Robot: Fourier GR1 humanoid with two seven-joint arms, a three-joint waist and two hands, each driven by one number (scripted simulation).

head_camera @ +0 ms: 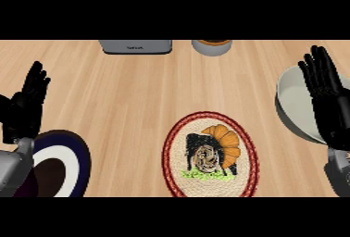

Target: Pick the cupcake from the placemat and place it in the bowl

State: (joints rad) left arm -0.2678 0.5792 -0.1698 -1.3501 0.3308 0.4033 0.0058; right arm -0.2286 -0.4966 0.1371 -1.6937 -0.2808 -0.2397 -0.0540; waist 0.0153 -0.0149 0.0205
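An oval woven placemat (176,157) with a red rim and a pumpkin picture lies at the lower middle of the counter. On it sits the cupcake (206,157), seen from above as a brown and cream swirl. The pale grey bowl (292,106) stands at the right edge, partly hidden behind my right hand (327,99). That hand is open, fingers straight and pointing up, over the bowl's right part. My left hand (26,106) rests open at the left edge, fingers up, far from the placemat. Neither hand touches the cupcake.
A dark blue and white plate (74,159) lies at the lower left, partly under my left forearm. A grey appliance (135,46) and a round jar (212,46) stand at the counter's far edge. Bare wood lies between the placemat and both hands.
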